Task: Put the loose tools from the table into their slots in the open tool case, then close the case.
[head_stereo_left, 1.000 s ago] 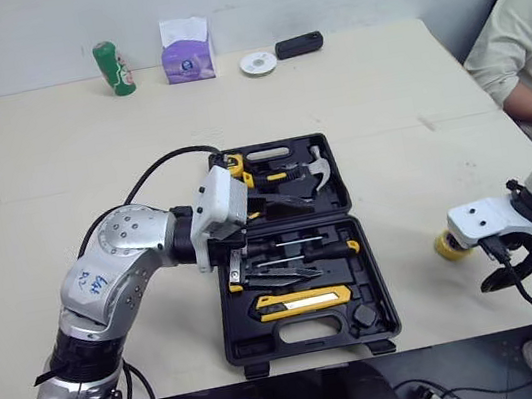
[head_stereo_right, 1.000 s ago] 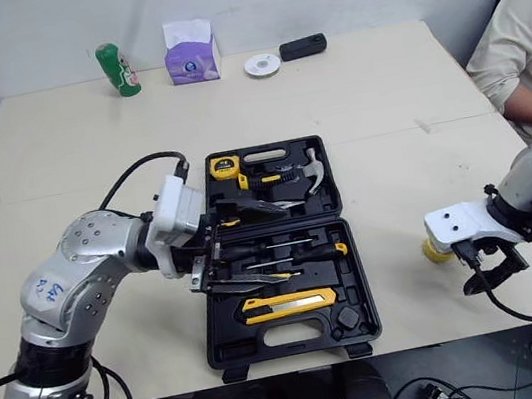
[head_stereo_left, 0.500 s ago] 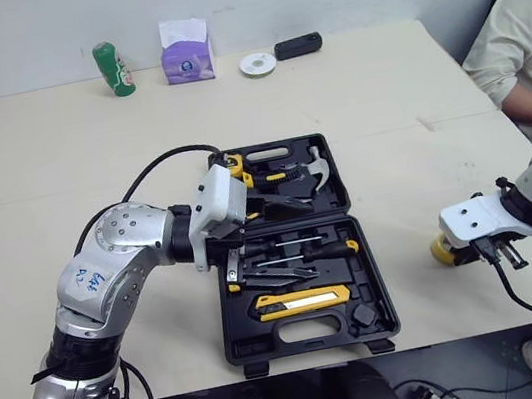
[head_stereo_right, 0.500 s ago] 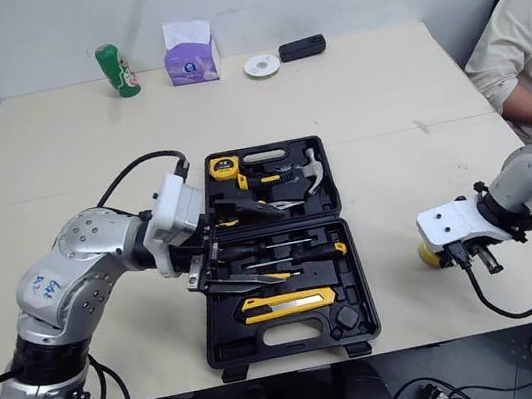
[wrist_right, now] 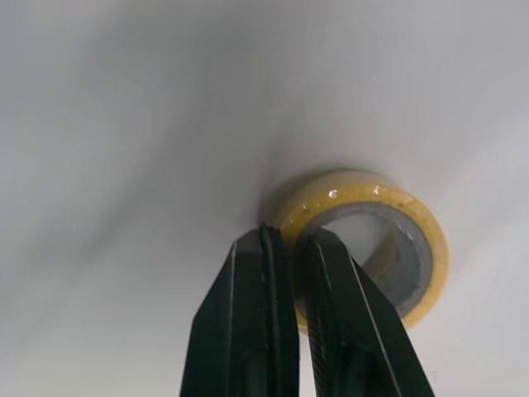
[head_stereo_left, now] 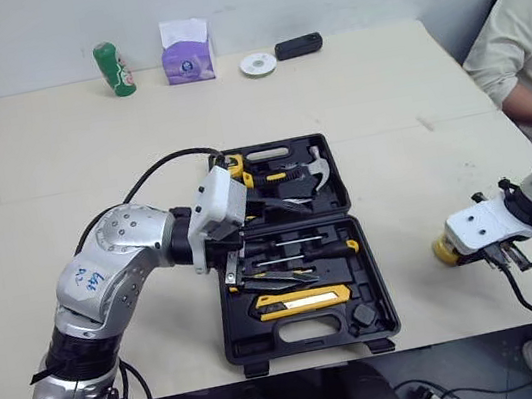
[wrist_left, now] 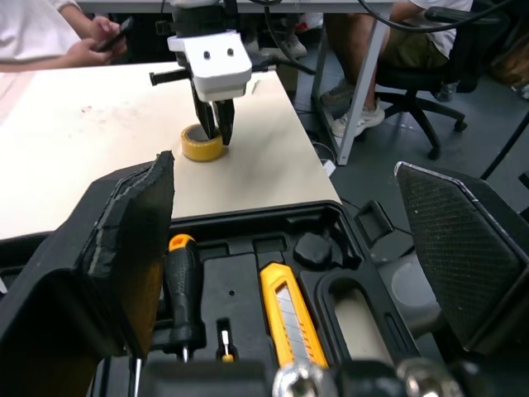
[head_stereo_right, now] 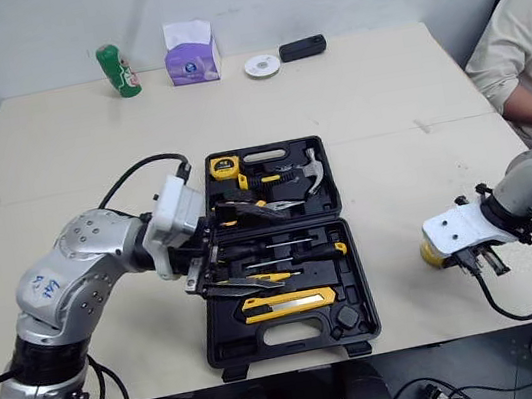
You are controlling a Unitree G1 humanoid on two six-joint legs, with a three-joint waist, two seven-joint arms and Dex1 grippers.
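Black plastic marks the nearest item, the open tool case point(head_stereo_left: 234, 346), which lies near the front edge of the table point(head_stereo_left: 382, 100), a little left of its middle. Its front half carries a yellow utility knife point(head_stereo_left: 303, 302) and screwdrivers point(head_stereo_left: 300, 251), each seated in a moulded slot. Over the left side of this half I see my left gripper point(wrist_left: 283, 175), its two fingers spread wide and nothing between them; from its wrist camera the knife and one screwdriver handle lie directly below. Toward the right front corner of the table, well apart from the case, the tape roll point(wrist_right: 357, 186) lies flat on the surface. My right gripper point(wrist_right: 291, 236) points down at it with the fingers drawn narrow, one outside the yellow ring and one at its inner side, pinching the wall of the roll. Behind the front half, the rear half of the case holds a hammer point(head_stereo_left: 316, 166) and a yellow tape measure point(head_stereo_left: 232, 163). A person in a light shirt point(head_stereo_left: 525, 47) sits at the right edge. Along the far edge stand, from left to right, a green can point(head_stereo_left: 114, 69), a purple tissue box point(head_stereo_left: 186, 50), a white disc point(head_stereo_left: 258, 63) and a small black object point(head_stereo_left: 298, 45).
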